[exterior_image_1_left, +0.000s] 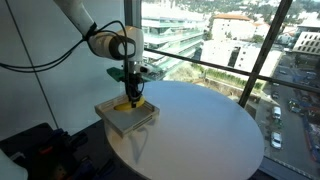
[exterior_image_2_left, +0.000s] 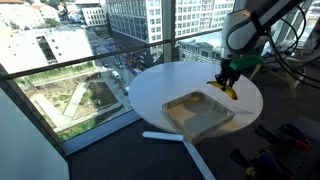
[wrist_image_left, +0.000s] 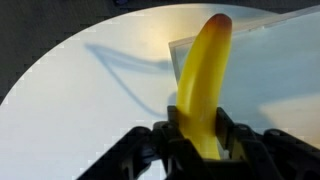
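Observation:
My gripper (wrist_image_left: 201, 125) is shut on a yellow banana (wrist_image_left: 205, 75), whose tip sticks out ahead of the black fingers in the wrist view. In both exterior views the banana (exterior_image_1_left: 133, 97) (exterior_image_2_left: 229, 88) hangs from the gripper (exterior_image_1_left: 132, 88) (exterior_image_2_left: 227, 80) well above a shallow square tray (exterior_image_1_left: 118, 119) (exterior_image_2_left: 183, 122). The tray lies on the round white table (exterior_image_1_left: 210, 130) (exterior_image_2_left: 160, 85), near its edge. The banana is over the tray's rim on the side toward the table's middle. It does not touch the tray.
The table stands beside floor-to-ceiling windows (exterior_image_1_left: 230, 50) with dark frames and a city view. A white wall (exterior_image_1_left: 25, 60) is behind the arm. Dark gear (exterior_image_1_left: 40, 150) (exterior_image_2_left: 270, 155) lies on a dark stand beside the table.

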